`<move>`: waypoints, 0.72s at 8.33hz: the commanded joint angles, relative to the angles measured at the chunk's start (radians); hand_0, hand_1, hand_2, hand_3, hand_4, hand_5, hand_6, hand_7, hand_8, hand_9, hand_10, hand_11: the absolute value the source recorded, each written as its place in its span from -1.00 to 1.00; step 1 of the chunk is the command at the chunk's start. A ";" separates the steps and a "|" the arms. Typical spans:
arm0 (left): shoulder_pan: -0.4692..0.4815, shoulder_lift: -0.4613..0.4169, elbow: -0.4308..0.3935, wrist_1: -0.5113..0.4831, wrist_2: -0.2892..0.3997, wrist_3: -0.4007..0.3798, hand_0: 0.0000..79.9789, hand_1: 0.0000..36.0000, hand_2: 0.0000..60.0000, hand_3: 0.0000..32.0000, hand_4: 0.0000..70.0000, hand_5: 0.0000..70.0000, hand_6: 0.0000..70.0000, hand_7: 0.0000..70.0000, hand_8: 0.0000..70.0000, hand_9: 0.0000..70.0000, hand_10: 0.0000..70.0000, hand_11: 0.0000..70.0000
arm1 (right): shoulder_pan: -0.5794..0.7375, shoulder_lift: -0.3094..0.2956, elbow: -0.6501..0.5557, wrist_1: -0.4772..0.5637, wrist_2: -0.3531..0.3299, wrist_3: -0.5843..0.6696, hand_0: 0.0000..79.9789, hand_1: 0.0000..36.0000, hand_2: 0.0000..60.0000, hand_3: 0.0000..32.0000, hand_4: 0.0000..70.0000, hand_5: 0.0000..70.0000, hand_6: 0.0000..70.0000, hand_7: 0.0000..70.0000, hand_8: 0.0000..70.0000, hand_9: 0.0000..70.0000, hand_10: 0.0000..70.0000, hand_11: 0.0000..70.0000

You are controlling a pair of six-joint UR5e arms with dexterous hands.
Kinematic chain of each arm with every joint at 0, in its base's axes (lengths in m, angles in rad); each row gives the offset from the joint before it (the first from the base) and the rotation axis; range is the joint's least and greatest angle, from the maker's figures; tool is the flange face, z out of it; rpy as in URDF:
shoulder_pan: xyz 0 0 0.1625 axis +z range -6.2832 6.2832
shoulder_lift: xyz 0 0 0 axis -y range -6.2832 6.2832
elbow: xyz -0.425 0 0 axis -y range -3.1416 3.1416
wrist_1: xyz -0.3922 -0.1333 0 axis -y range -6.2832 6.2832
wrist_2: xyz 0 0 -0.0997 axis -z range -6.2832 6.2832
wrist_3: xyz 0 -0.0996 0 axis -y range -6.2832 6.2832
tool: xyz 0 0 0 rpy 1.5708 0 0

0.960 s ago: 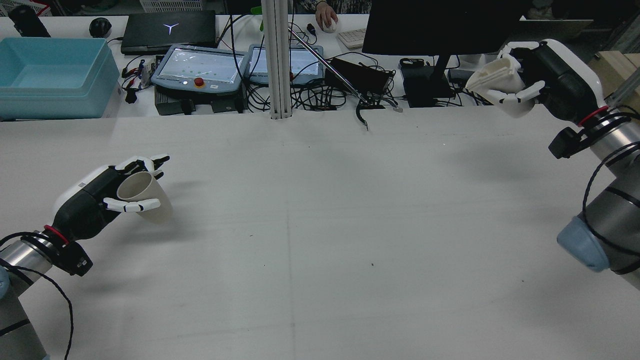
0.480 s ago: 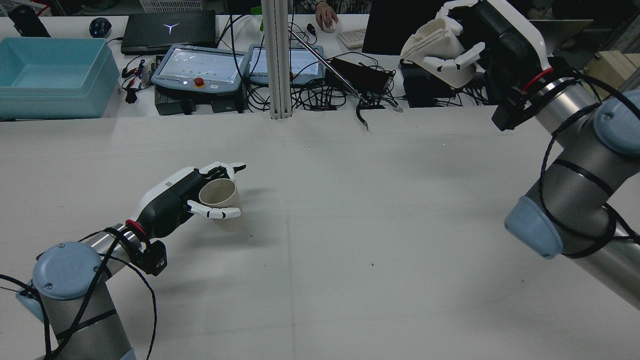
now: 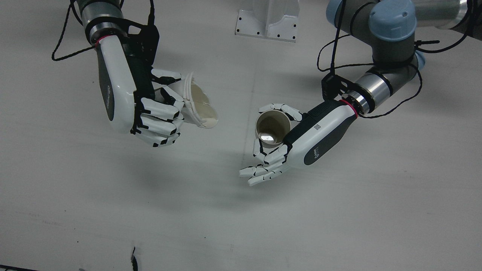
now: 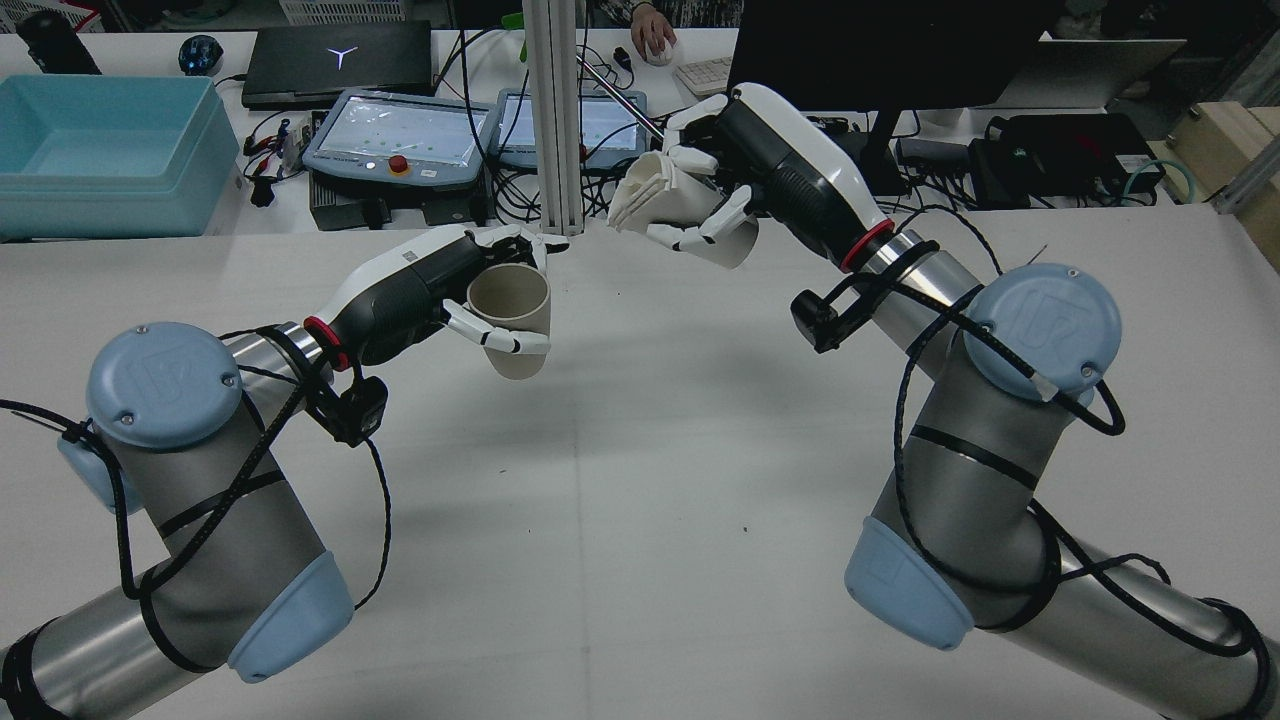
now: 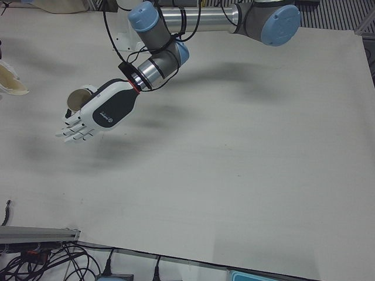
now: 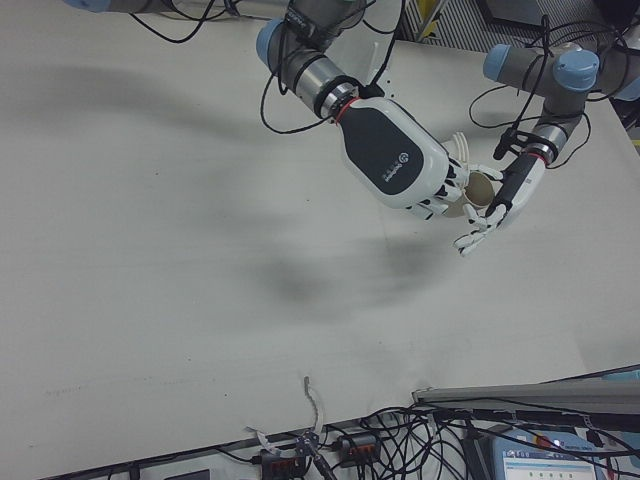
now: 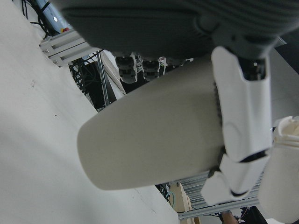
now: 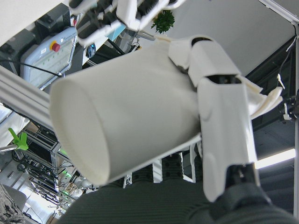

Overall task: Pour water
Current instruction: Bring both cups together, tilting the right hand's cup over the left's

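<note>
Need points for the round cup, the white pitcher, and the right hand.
round cup [image 3: 272,127], front view, inner wall below its rim
white pitcher [image 4: 668,192], rear view, side wall
right hand [image 3: 148,113], front view, back of the fingers

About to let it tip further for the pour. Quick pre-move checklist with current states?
1. Left hand shut on the beige paper cup: ok.
2. Beige cup upright, mouth open upward: ok.
3. Right hand shut on the white crumpled paper cup: ok.
4. White cup's mouth over the beige cup: not ok; in the front view it sits off to the side.
5. Water in the white cup: cannot tell.
6. White table beneath free of obstacles: ok.
</note>
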 commanded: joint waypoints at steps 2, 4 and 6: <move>-0.035 -0.030 -0.012 0.038 0.028 0.020 0.34 1.00 1.00 -1.00 -0.44 1.00 -0.64 -0.56 -0.78 -0.74 -0.81 -0.66 | -0.122 0.070 -0.031 -0.044 0.060 -0.081 1.00 1.00 1.00 -1.00 0.67 1.00 0.96 1.00 0.45 0.87 0.17 0.73; -0.037 -0.028 -0.015 0.038 0.028 0.020 0.35 0.99 1.00 -1.00 -0.45 1.00 -0.65 -0.57 -0.78 -0.74 -0.81 -0.66 | -0.121 0.069 -0.014 -0.044 0.065 -0.080 1.00 1.00 1.00 -1.00 0.63 1.00 0.93 1.00 0.44 0.86 0.18 0.75; -0.053 0.030 -0.029 -0.045 0.045 0.006 0.31 0.89 1.00 -1.00 -0.50 1.00 -0.67 -0.61 -0.79 -0.75 -0.81 -0.66 | -0.104 -0.085 0.026 0.006 0.176 0.084 1.00 1.00 1.00 -1.00 0.49 1.00 0.85 1.00 0.42 0.83 0.21 0.81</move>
